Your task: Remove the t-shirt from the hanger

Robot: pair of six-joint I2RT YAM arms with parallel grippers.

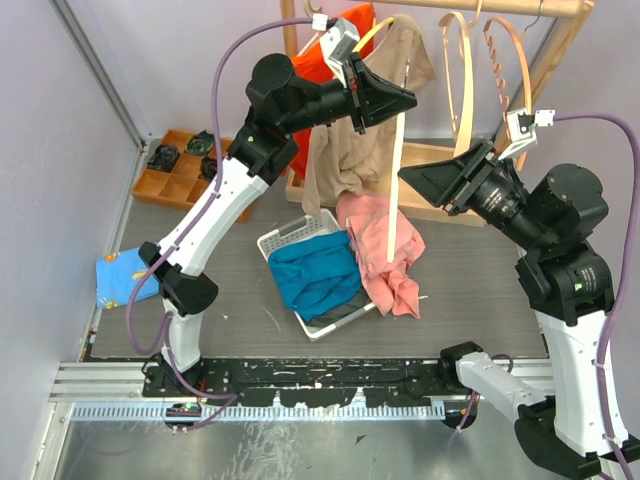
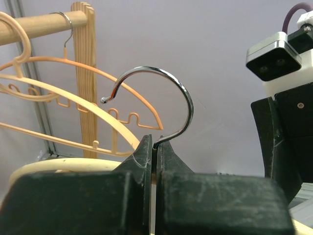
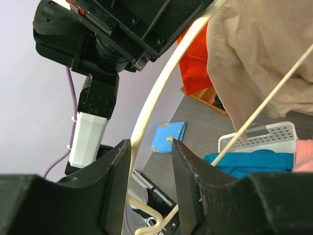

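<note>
Grey tabletop [image 1: 470,300], L claw [image 2: 154,152] clamped on hanger [image 2: 189,100], R claw [image 3: 150,143] apart round its arm

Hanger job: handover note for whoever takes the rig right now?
Left gripper: shut on the metal hook of the hanger; the hook hangs on nothing.
Right gripper: open, fingers on either side of the hanger's bare cream arm, not clamped.
Beige t-shirt: still draped on another hanger, hanging down behind this one.
Done: hanger is held off the wooden rail.
Left: put the empty hanger back on the rail.
</note>
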